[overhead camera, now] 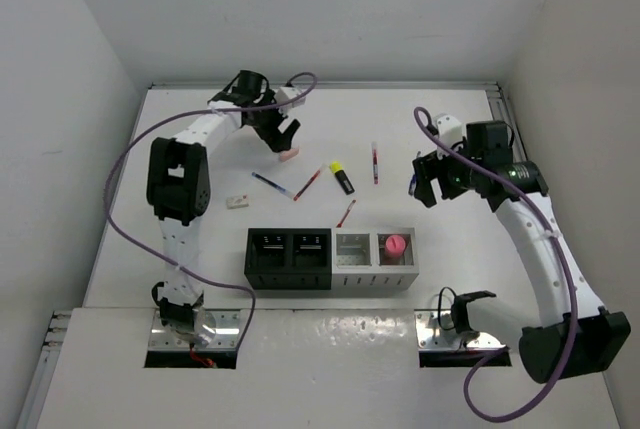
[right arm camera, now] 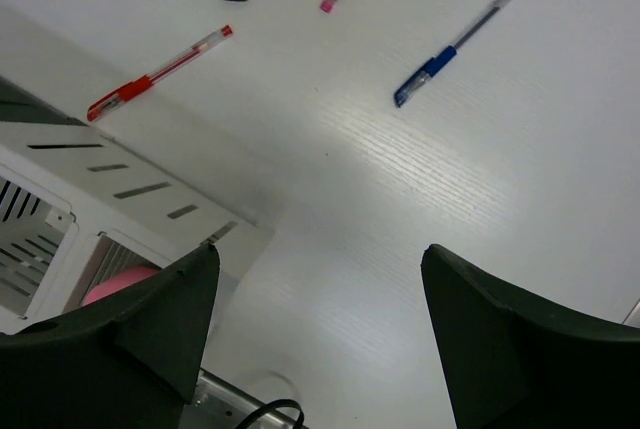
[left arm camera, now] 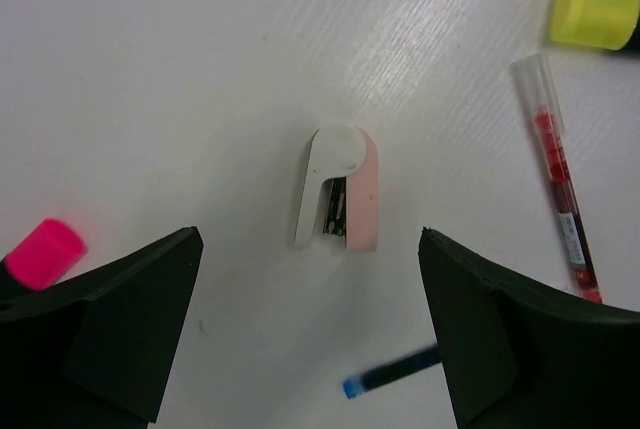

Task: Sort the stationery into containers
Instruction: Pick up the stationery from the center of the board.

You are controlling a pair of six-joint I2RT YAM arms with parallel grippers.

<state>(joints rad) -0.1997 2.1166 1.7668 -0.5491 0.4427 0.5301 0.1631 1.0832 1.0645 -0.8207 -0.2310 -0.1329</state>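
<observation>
A small white-and-pink stationery piece (left arm camera: pixel 338 189) lies flat on the white table (overhead camera: pixel 440 129), at about 11 o'clock from the table's middle in the top view. The left gripper (left arm camera: pixel 308 284) hangs over it released. Its two black fingers (left arm camera: pixel 110 339) are spread wide on either side and touch nothing.

From the left wrist, four items lie around the piece, all apart from it. A pink highlighter cap (left arm camera: pixel 40 252) shows at 8 o'clock and a yellow highlighter cap (left arm camera: pixel 593 17) at 2 o'clock. A red pen (left arm camera: pixel 558 179) lies at 3 o'clock and a blue pen tip (left arm camera: pixel 390 374) at 6 o'clock.

In the top view a pale eraser (overhead camera: pixel 237 202) lies alone at 9 o'clock of the table's middle. The four containers stand in a row at 6 o'clock: two black bins (overhead camera: pixel 289 271) on the left and two grey bins (overhead camera: pixel 375 279) touching them on the right. The rightmost grey one holds a pink-capped glue stick (overhead camera: pixel 396 245), cap up.

The right gripper (right arm camera: pixel 320 279) is also released, its jaws wide with only bare table between them, at about 1 o'clock of the grey bins. From its wrist, a capped blue pen (right arm camera: pixel 462 39) lies at 1 o'clock and a second red pen (right arm camera: pixel 160 74) at 10 o'clock, near the bin wall.
</observation>
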